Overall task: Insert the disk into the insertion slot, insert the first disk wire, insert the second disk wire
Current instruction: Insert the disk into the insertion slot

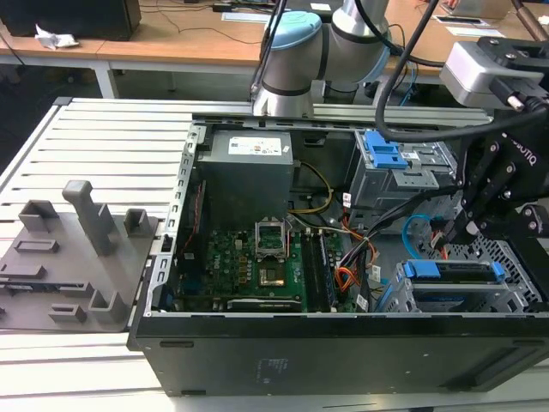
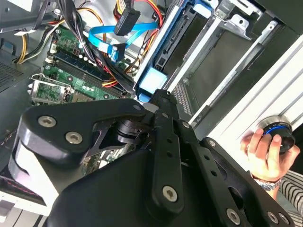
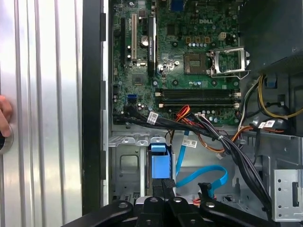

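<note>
The disk (image 1: 450, 273), framed by its bright blue caddy, lies in the insertion slot (image 1: 513, 273) of perforated silver metal at the exterior view's right, inside the open computer case. My black gripper (image 1: 456, 230) hangs just above it. In the first wrist view the gripper (image 3: 163, 183) is shut, fingers pressed together, tips against the caddy's blue end tab (image 3: 158, 163). The second wrist view shows that tab (image 2: 152, 80) right at the fingertip (image 2: 163, 101). A loose blue flat wire (image 3: 203, 176) with a black plug (image 2: 128, 21) lies beside the bay.
A taller grey cage with a blue bracket (image 1: 388, 159) stands behind the bay. Bundled cables (image 3: 227, 146) cross between the motherboard (image 1: 249, 266) and the bay. A person's hand (image 2: 262, 153) rests on a blue-ringed knob (image 2: 279, 135) outside the case. A grey fixture plate (image 1: 69, 257) lies at the exterior view's left.
</note>
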`<action>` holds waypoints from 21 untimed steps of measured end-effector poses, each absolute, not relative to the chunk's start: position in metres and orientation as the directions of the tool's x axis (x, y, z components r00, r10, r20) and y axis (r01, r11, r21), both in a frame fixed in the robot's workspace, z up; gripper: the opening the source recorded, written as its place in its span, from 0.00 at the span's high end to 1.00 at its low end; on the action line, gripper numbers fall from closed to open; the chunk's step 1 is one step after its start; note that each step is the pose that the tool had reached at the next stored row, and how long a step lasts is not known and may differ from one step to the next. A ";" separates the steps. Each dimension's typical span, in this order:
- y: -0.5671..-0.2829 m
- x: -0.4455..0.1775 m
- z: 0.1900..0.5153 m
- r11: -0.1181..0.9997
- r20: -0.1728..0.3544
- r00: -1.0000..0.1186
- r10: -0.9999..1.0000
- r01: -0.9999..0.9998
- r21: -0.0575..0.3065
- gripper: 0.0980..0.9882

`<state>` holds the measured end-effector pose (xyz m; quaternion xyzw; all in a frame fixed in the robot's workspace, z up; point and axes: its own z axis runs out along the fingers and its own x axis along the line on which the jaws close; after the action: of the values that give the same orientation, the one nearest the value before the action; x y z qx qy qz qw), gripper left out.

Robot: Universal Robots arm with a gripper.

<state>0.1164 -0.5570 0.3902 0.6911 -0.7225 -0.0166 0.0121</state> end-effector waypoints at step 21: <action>-0.557 0.144 0.364 0.044 -0.005 -0.044 -0.999 -0.998 0.042 0.99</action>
<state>0.1443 -0.5568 0.3636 0.6911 -0.7225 -0.0169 0.0125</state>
